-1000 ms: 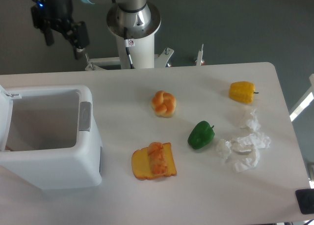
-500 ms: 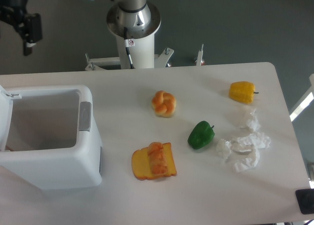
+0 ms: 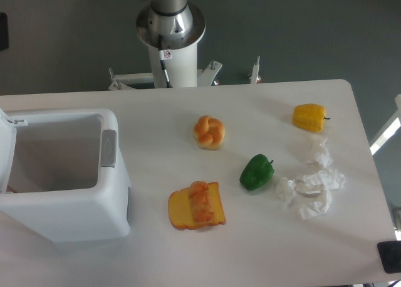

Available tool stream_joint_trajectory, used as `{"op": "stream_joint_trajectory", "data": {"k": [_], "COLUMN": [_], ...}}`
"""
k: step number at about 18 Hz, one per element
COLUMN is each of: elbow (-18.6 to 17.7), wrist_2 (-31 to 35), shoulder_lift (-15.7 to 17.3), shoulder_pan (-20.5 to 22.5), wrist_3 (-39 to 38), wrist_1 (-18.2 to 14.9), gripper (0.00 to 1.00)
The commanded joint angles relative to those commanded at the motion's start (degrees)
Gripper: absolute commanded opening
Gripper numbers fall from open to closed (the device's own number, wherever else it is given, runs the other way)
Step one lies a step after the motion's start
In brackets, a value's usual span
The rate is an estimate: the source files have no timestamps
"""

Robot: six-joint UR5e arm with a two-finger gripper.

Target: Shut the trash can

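White trash can [image 3: 62, 180] open at table's left; tool almost offscreen, state indiscernible.

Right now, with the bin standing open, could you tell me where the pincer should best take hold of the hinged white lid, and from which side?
Probably the lid's raised top edge, reached from the image's left, outside the large white boxy plastic trash can. It stands nearly upright at the can's left rim, so pushing rightward over the opening should swing it shut.

White trash can [image 3: 62, 202] with a grey latch [image 3: 109, 148] on a white desk [image 3: 250, 105]. Yellow pepper [image 3: 309, 117], green pepper [image 3: 256, 172], orange-golden bun [image 3: 209, 131], yellow-orange sandwich [image 3: 195, 205], white crumpled tissues [image 3: 311, 185].
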Motion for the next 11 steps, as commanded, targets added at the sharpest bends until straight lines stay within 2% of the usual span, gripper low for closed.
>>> {"op": "stream_joint_trajectory", "data": {"k": [5, 11], "elbow": [1.23, 2.64], "wrist_2": [4.22, 5.19], "shoulder_lift": [-0.7, -1.75], "shoulder_pan": [0.35, 2.99], "wrist_3": [-3.42, -4.83], "wrist_1": [3.34, 3.7], "gripper": [1.0, 1.0]}}
